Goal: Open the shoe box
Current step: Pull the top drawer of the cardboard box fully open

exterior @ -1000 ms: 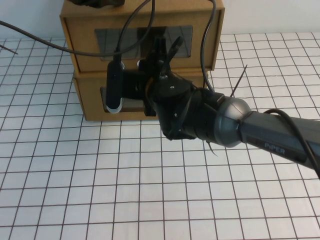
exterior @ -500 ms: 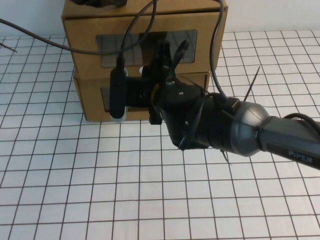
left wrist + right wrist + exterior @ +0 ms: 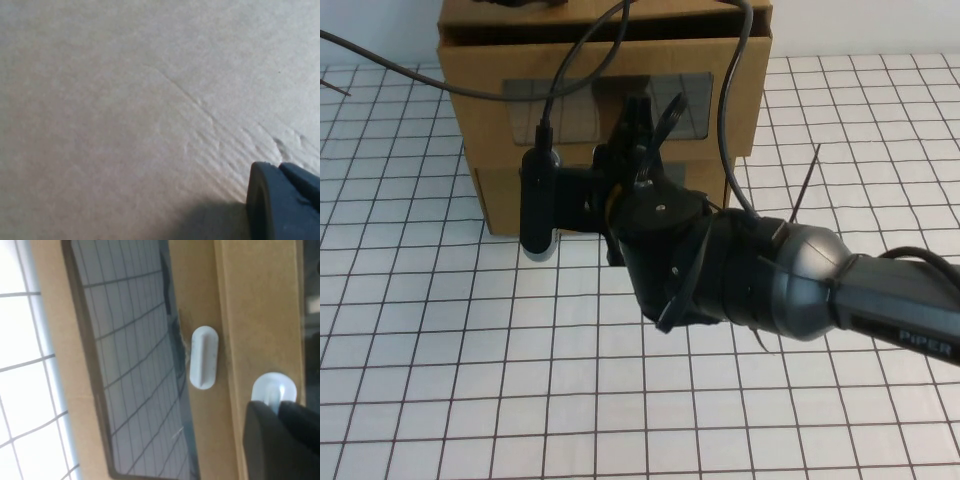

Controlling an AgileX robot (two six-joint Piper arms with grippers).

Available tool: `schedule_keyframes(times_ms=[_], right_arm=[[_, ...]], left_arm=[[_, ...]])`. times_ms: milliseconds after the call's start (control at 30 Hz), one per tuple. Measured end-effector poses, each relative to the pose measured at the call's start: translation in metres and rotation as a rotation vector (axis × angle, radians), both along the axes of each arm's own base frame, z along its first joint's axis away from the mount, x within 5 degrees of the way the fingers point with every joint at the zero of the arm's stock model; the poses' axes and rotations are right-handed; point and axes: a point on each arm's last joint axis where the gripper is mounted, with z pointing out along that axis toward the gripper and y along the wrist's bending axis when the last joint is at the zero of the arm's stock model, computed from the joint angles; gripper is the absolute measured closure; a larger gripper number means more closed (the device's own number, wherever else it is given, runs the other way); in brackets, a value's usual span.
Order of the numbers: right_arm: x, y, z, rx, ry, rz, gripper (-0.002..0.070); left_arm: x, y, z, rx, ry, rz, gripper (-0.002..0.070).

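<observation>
**Right pincer on upper box handle, front panel gapped at top**

Two cardboard boxes stood stacked at the far edge of the white gridded surface (image 3: 440,380). The upper shoe box (image 3: 480,90) sat directly on the lower shoe box (image 3: 500,205).

The upper shoe box's front panel (image 3: 740,100) carried a dark window (image 3: 570,112). A dark gap (image 3: 590,30) ran along the panel's top edge, between it and the box top. The panel's lower edge overhung the lower shoe box's face.

Right pincer (image 3: 277,407): directly in front of the upper shoe box, at mid panel. In the wrist view its two dark tips sat pressed nearly together, pinching a small white handle (image 3: 274,389) on the cardboard. The arm reached in from the right of the upper shoe box. The wrist camera (image 3: 537,200) hung out in front of the lower shoe box's left half.

A second handle (image 3: 204,357), white and oval, sat on the neighbouring panel, at the edge of a window reflecting the grid.

Left pincer (image 3: 278,167): close against a plain cardboard face with light creases. Its dark tips lay together, no gap between them. Which face of the box it was, the wrist view did not tell.

Black cables (image 3: 570,70) looped across the front of the upper shoe box.
</observation>
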Motion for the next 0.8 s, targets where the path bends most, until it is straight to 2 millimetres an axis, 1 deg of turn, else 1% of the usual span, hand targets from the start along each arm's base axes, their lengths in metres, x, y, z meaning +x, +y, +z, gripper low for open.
schedule_keyframes(times_ms=[200,300,567,700,800], right_arm=[[-0.013,-0.006,0.002,-0.019,0.014,0.018,0.0669],[-0.024,-0.012,0.001,-0.035,0.024,0.035,0.0669],[-0.071,-0.024,0.007,0.002,0.078,0.085,0.0669],[-0.089,-0.027,0.012,0.035,0.114,0.081,0.0669],[-0.101,-0.028,0.010,0.042,0.142,0.083,0.0668]], left_arm=[[0.000,0.000,0.001,-0.003,0.003,0.005,0.0677],[0.000,0.000,0.001,-0.006,0.005,0.006,0.0677],[0.000,0.000,0.001,-0.010,0.007,0.007,0.0677],[0.000,0.000,0.001,-0.010,0.007,0.007,0.0677],[0.000,0.000,0.001,-0.012,0.008,0.007,0.0677]])
